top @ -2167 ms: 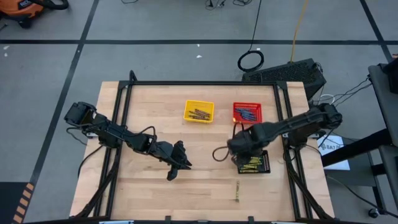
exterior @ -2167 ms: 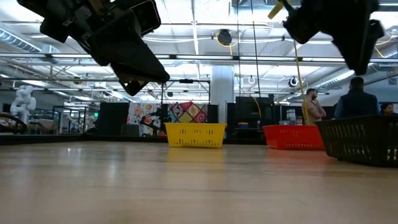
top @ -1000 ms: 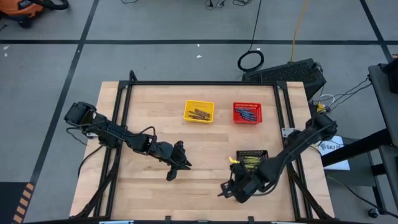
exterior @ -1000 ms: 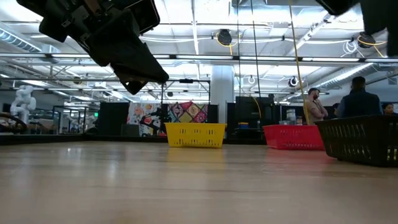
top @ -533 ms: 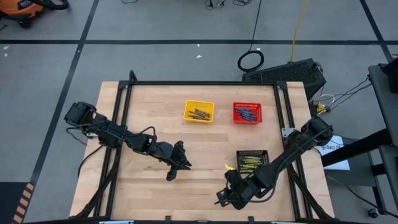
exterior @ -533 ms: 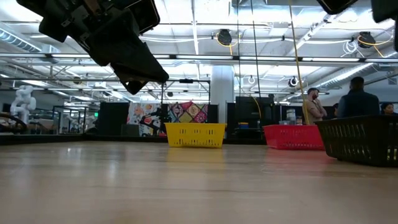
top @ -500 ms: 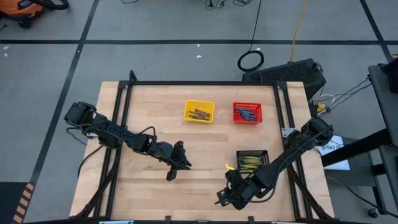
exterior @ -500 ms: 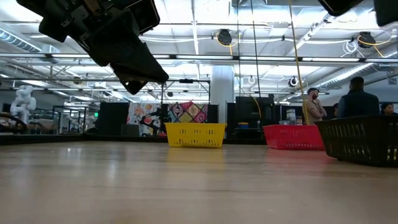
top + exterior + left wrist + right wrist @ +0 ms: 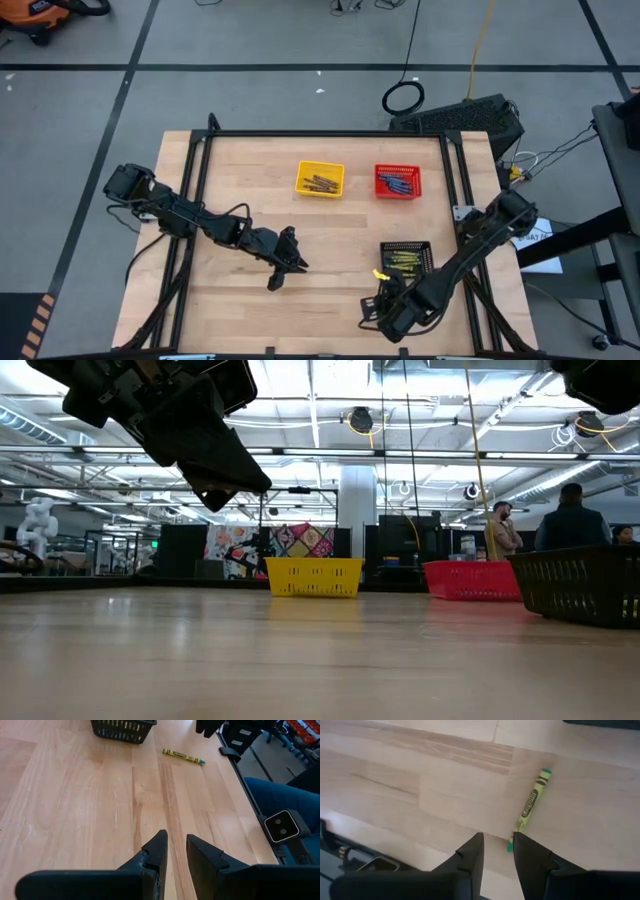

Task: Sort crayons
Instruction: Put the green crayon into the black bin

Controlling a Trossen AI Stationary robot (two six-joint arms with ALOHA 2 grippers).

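Observation:
One yellow-green crayon (image 9: 530, 807) lies flat on the wood near the table's near edge; the left wrist view shows the crayon (image 9: 183, 756) nearer than the black basket (image 9: 122, 729). My right gripper (image 9: 496, 851) hangs over it, pointing steeply down, open by a narrow gap, its fingertips just short of the crayon's green near end. In the high view the right gripper (image 9: 384, 313) hides this crayon. Other crayons lie in the yellow basket (image 9: 320, 179), the red basket (image 9: 398, 182) and the black basket (image 9: 406, 258). My left gripper (image 9: 175, 851) waits, open, above mid-table.
The three baskets stand in the table's far and right part. A black frame rail (image 9: 470, 290) runs along the right edge beside my right arm. Bare wood (image 9: 330, 240) lies between the two grippers. People (image 9: 572, 515) stand in the room behind the table.
My right gripper has gone from the black basket toward the table's near edge, stopped over the lone crayon, then sunk a little and rolled about its pointing line. The left arm has kept still.

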